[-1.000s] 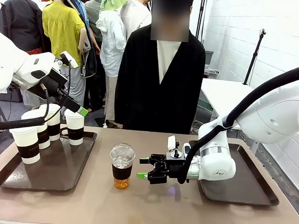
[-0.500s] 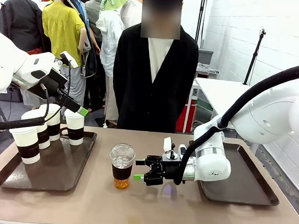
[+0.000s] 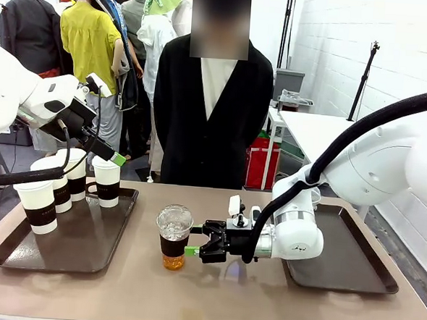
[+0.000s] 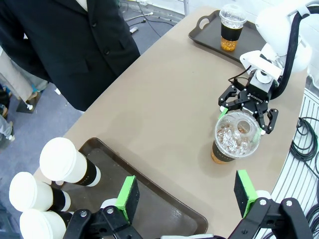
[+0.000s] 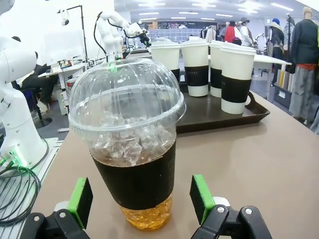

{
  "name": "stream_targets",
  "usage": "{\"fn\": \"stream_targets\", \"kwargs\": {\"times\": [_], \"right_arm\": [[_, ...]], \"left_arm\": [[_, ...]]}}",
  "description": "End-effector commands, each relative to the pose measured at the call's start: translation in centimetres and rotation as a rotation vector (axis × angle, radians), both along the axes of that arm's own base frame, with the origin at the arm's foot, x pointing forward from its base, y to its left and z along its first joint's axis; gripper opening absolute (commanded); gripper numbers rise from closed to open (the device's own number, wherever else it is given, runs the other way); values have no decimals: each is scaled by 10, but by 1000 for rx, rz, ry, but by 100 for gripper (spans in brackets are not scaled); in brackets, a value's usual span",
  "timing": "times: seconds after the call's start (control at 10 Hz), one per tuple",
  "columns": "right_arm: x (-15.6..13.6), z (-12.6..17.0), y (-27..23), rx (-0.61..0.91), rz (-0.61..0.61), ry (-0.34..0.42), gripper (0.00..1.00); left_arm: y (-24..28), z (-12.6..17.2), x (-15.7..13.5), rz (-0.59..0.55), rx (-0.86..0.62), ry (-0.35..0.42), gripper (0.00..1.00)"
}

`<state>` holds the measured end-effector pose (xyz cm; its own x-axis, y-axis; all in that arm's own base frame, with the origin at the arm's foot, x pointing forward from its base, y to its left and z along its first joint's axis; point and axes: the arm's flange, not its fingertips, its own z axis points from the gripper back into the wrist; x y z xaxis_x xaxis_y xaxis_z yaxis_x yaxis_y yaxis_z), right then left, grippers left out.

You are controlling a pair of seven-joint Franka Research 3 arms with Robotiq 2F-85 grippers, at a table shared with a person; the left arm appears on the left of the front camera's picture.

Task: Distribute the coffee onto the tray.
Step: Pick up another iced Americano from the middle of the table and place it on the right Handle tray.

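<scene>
A clear dome-lidded cup of coffee [image 3: 173,237] with ice and a dark sleeve stands on the table between the two trays. My right gripper [image 3: 196,240] is open at its right side, and the green pads [image 5: 202,196] flank the cup's [image 5: 129,149] base without touching it. Several white lidded coffee cups [image 3: 107,181] stand on the left tray [image 3: 84,257]. My left gripper [image 3: 116,158] hangs open above that tray, its pads [image 4: 128,199] wide apart with nothing between them. Another clear cup [image 4: 230,27] stands on the right tray [image 4: 199,22].
The right tray [image 3: 359,274] lies behind my right arm. A person in a dark jacket [image 3: 209,116] stands at the far edge of the table, hands out of sight. Bare tabletop [image 3: 190,296] runs along the near edge.
My right gripper has slid left toward the clear cup, so its open fingers now reach the cup's sides. The person has shifted slightly left. The left arm has not moved.
</scene>
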<state>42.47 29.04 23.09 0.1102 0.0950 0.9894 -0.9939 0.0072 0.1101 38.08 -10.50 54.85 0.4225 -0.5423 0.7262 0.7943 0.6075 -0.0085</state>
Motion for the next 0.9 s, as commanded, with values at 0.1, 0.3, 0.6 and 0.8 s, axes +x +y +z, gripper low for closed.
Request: {"fn": "stream_targets", "kwargs": {"times": [0.1, 0.3, 0.6, 0.8], "right_arm": [[-1, -6, 18, -8, -28, -23, 100], [0, -5, 26, 5, -37, -29, 100], [4, -8, 40, 10, -8, -13, 100], [7, -9, 49, 1, 16, -1, 100]], "left_arm": [[2, -1, 1, -3, -6, 7, 100], [2, -1, 1, -3, -6, 7, 100], [2, -1, 1, -3, -6, 7, 100], [2, -1, 1, -3, -6, 7, 100]]}}
